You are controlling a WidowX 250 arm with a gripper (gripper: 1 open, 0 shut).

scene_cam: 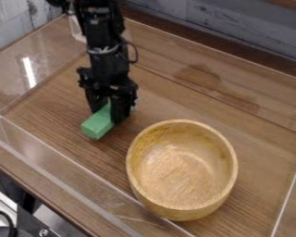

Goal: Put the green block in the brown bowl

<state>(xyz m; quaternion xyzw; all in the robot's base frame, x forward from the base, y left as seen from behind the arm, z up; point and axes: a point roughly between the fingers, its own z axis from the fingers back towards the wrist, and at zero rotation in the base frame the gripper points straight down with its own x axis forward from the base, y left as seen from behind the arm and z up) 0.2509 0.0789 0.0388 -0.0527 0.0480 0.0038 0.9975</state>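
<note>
The green block [95, 126] lies near the left of the wooden table, its near end pointing toward the front left. My gripper [110, 112] points straight down over the block's far end, its black fingers closed against the block's two sides. That far end is hidden between the fingers, and I cannot tell whether the block rests on the wood or is just off it. The brown bowl [176, 209] stands upright and empty to the right and nearer the front, a short gap away from the block and the gripper.
The wooden tabletop [225, 93] is enclosed by clear plastic walls, one along the front left edge [64, 176] and one at the right [292, 176]. A grey board wall runs behind the table.
</note>
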